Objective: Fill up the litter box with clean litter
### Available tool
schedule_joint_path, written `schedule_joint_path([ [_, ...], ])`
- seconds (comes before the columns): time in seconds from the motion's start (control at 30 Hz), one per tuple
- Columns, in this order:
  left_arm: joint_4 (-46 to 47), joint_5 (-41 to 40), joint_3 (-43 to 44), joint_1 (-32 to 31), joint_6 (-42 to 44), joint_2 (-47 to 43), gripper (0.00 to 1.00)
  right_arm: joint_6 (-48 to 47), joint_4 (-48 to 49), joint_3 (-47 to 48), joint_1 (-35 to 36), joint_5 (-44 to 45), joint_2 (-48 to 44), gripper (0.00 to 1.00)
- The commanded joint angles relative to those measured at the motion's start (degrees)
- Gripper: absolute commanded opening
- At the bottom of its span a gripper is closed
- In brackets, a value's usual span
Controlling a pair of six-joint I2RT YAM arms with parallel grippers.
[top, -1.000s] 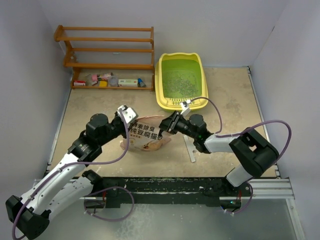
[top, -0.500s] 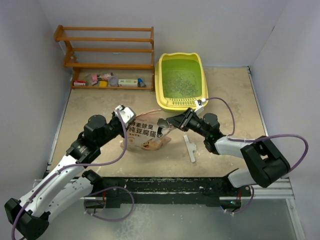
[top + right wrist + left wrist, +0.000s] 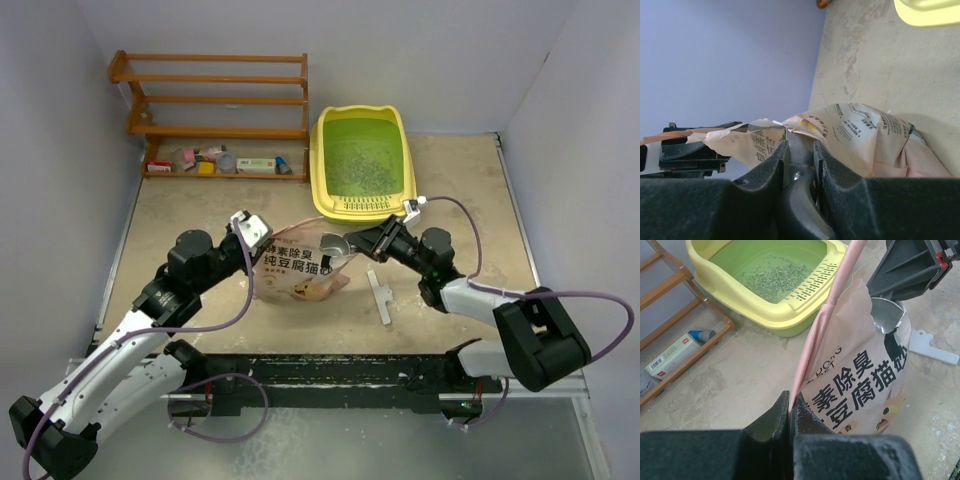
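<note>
R gripper point(image 3: 800, 150): two dark fingers point(image 3: 771, 170) clamped on grey scoop handle point(image 3: 801, 195), tips at mouth of the bag point(image 3: 860, 135), crinkled pink-tan w/ black print, sitting on beige counter point(image 3: 875, 65). L gripper point(image 3: 690, 152) far left, at bag's torn top edge. Corner of yellow litter box point(image 3: 930, 10) top right.

bag point(image 3: 292, 270) fronting litter box point(image 3: 318, 165), rack point(image 3: 220, 100) left
</note>
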Motion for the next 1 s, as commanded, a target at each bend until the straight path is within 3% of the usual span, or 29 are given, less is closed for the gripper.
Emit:
schedule_joint_path([
  [0.0,6.52,-2.82,0.96,0.91,0.46,-0.99,0.01,2.05,-1.49,0.46,-2.87,1.24,-4.1,0.0],
  [0.3,6.24,0.13,1.66,0.93,0.37,0.69,0.13,-0.4,-11.48,4.99,-2.88,2.29,-9.37,0.0],
  [0.57,6.78,3.38,1.58,0.93,0.33,0.74,0.14,-6.89,-23.82,12.97,-2.88,4.09,-11.89,0.0],
  [0.8,7.05,2.17,1.37,0.93,0.21,-0.47,0.18,-6.72,-26.78,14.25,-2.96,4.26,-13.01,0.0],
  [0.97,7.62,1.58,1.1,0.93,-0.09,-1.62,0.3,-6.69,-27.19,13.32,-3.01,5.05,-13.87,0.0],
])
